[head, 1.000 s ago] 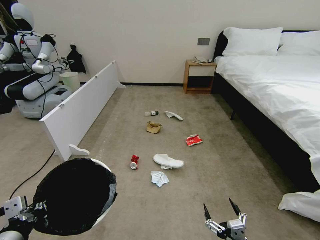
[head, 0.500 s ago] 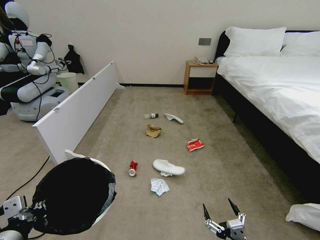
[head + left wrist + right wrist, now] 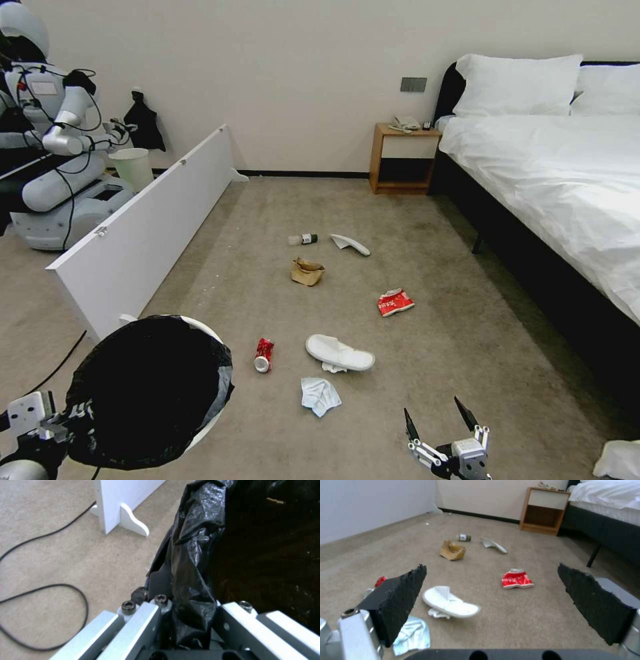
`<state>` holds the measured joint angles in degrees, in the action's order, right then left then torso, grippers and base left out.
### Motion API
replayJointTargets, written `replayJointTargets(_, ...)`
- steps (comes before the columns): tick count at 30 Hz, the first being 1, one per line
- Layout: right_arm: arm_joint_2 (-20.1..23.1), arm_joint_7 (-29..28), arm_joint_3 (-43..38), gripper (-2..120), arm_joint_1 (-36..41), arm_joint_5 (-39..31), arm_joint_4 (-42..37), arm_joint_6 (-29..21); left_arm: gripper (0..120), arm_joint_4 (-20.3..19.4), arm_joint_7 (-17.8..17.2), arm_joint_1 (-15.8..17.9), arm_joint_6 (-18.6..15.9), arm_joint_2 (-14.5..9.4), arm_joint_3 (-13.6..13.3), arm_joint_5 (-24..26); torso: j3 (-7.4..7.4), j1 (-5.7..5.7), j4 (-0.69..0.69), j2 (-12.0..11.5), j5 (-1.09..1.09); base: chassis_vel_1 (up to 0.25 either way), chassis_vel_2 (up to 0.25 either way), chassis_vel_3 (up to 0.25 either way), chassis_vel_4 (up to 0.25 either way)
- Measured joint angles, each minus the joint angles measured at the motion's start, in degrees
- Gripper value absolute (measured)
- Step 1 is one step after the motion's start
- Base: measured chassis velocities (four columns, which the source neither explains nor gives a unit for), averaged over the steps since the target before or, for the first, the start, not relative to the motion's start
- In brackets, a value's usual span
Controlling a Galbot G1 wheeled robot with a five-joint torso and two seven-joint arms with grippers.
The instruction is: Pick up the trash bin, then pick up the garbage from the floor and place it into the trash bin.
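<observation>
The trash bin (image 3: pixel 147 390), white with a black liner, hangs at the lower left of the head view. My left gripper (image 3: pixel 67 420) is shut on its rim, and the left wrist view shows the liner (image 3: pixel 200 555) pinched between the fingers (image 3: pixel 146 620). My right gripper (image 3: pixel 437 417) hovers open and empty above the floor (image 3: pixel 467 347), short of the garbage. Closest are a tissue (image 3: pixel 319 395), a white slipper (image 3: pixel 340 353) and a red can (image 3: pixel 264 354). Beyond lie a red wrapper (image 3: pixel 395 302), a brown paper bag (image 3: pixel 307 271), a bottle (image 3: pixel 303 239) and a second slipper (image 3: pixel 351 244).
A long white panel (image 3: pixel 140 227) stands along the left, with another robot (image 3: pixel 47 133) and a pale unlined bin (image 3: pixel 131 167) behind it. A bed (image 3: pixel 567 187) lines the right side, a nightstand (image 3: pixel 403 160) by the far wall. A black cable (image 3: pixel 50 587) loops on the carpet.
The whole head view has shifted as the camera moved: the litter now sits lower and nearer in the picture. Both grippers hold the same pose, the bin still gripped.
</observation>
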<state>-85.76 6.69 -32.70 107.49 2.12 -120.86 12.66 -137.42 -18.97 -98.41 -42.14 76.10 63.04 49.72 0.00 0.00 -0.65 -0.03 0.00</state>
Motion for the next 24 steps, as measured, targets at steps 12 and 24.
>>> replayJointTargets(12, -0.1, 0.1, 0.0, 100, 0.0, -0.1, -0.1, 0.0, 3, 0.2, 0.0, 0.2, 0.0, -0.1, -0.2, 0.0, 0.0, 0.0, 0.0, 0.0, -0.01, -0.105, 0.113, 0.112, -0.116)
replayJointTargets(24, -0.1, 0.8, 0.0, 100, -0.1, 0.1, 0.1, 0.6, 3, 0.2, 0.0, 0.2, 0.0, 0.0, -0.3, -0.2, 0.0, 0.0, -0.01, 0.0, -0.01, -0.109, 0.119, 0.113, -0.117)
